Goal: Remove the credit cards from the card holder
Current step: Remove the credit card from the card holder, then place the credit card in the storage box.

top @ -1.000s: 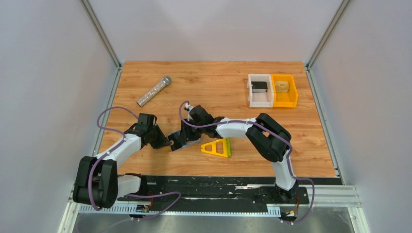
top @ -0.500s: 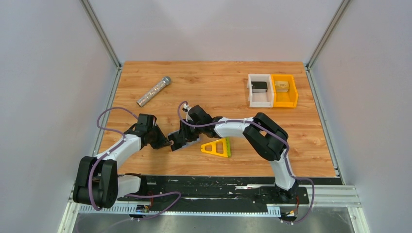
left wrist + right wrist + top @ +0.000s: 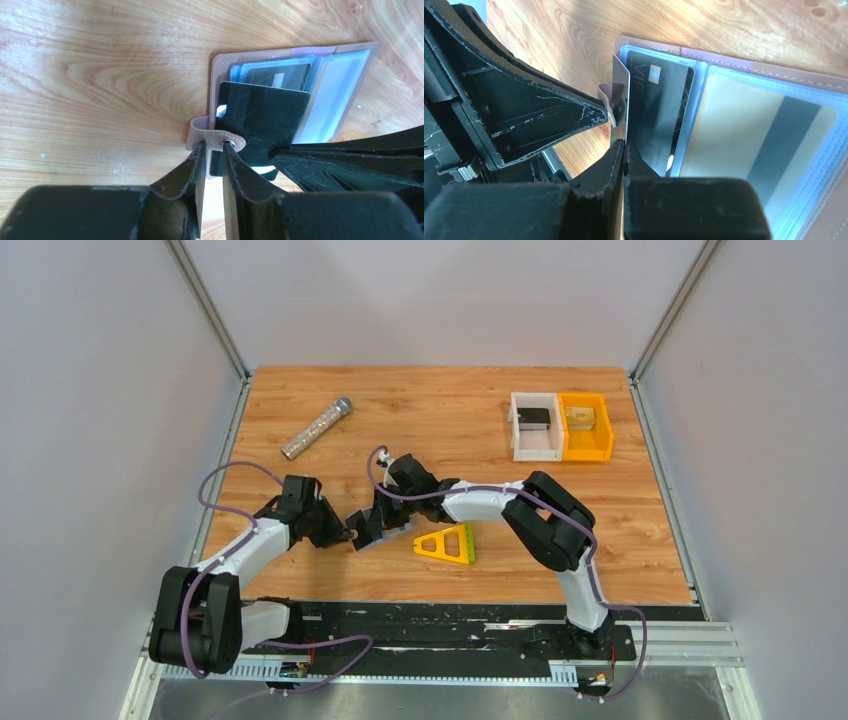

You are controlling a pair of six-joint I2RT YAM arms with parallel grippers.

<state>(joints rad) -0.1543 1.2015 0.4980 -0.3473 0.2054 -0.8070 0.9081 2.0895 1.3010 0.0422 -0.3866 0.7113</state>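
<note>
Near the front of the tabletop, left of centre, the two tools meet over the open card holder. The left tool has its fingers pinched almost together on the holder's snap tab, which sticks out from the pinkish-brown border. The right tool is clamped on the edge of a dark card that lies partly out of its clear sleeve, over the holder's left panel. From the right wrist this card shows edge-on. Just beyond it a black card marked VIP sits in its sleeve, and a gold card with a dark stripe fills the next panel. Just right of the holder lies a yellow-and-green triangular frame. Farther back are a glittery microphone on the left and, on the right, a white bin touching an orange bin.
</note>
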